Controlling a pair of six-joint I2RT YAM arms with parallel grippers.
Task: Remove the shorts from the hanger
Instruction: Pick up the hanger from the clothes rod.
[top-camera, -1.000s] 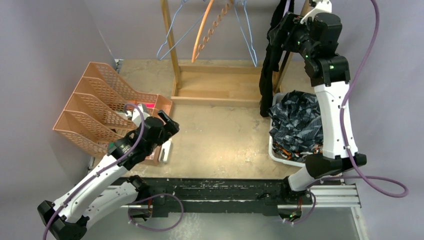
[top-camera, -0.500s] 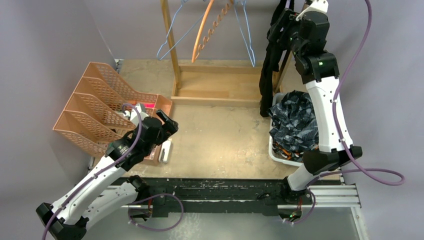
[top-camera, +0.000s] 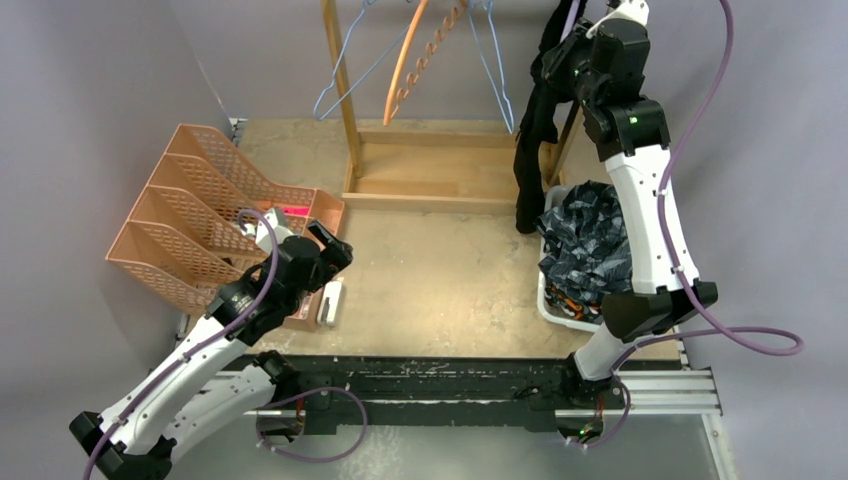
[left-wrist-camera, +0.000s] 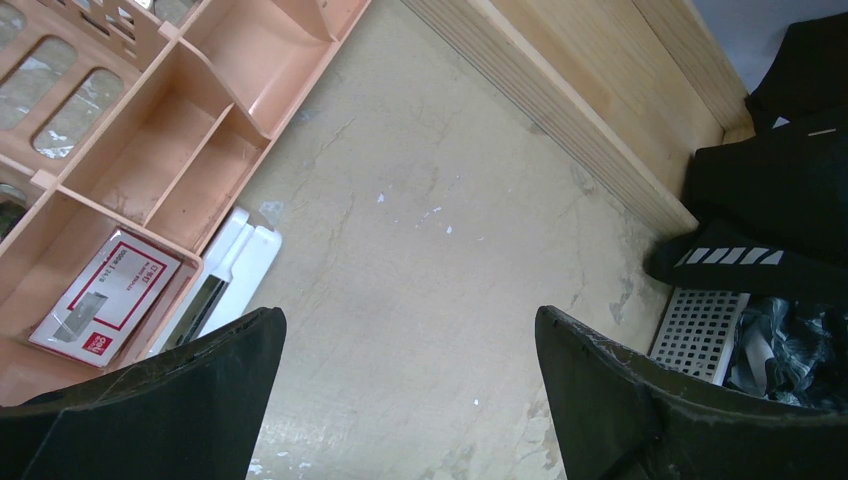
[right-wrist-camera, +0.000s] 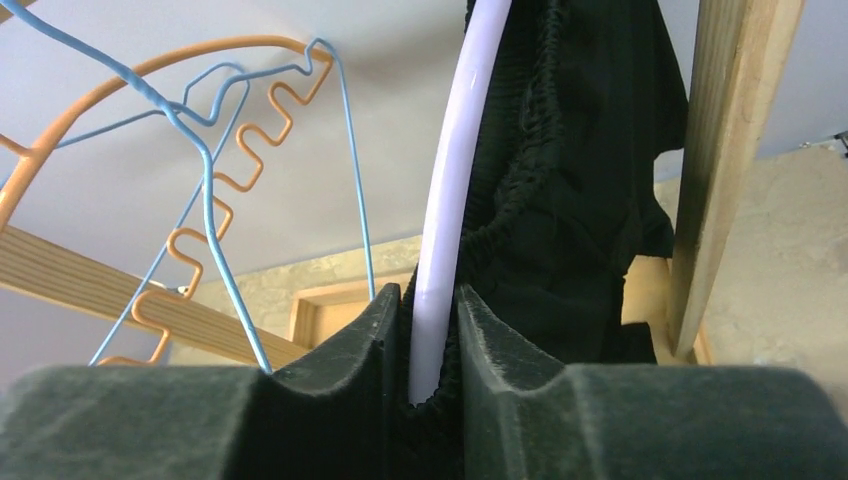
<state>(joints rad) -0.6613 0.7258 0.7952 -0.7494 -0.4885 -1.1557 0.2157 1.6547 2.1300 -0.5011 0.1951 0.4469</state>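
The black shorts (top-camera: 530, 150) hung at the upper right of the overhead view, draped over a white hanger (right-wrist-camera: 455, 200) on the wooden rack (top-camera: 350, 110). Their long axis ran straight down, from the top edge of the frame to just above the rim of the white bin (top-camera: 545, 300). That bin held a crumpled black plastic bag. The right arm (top-camera: 650, 200) reached up to the shorts and was by far the nearer of the two. In its wrist view the right jaws were closed to a thin slot. The hanger's bar rose out of that slot, and the gathered waistband of the shorts (right-wrist-camera: 580, 150) was pinched against the bar on the right-hand side. From there the cloth lay to the right of the jaws and above them. Freeing it would likely mean drawing the waistband along and off the bar. Blue and orange empty hangers (top-camera: 400, 70) hung to the left at the top centre. The left arm (top-camera: 270, 290) sat at the lower left beside the orange trays (top-camera: 190, 220), well apart from the shorts. The left jaws were spread wide over the bare tabletop (left-wrist-camera: 420, 230), holding and touching nothing.
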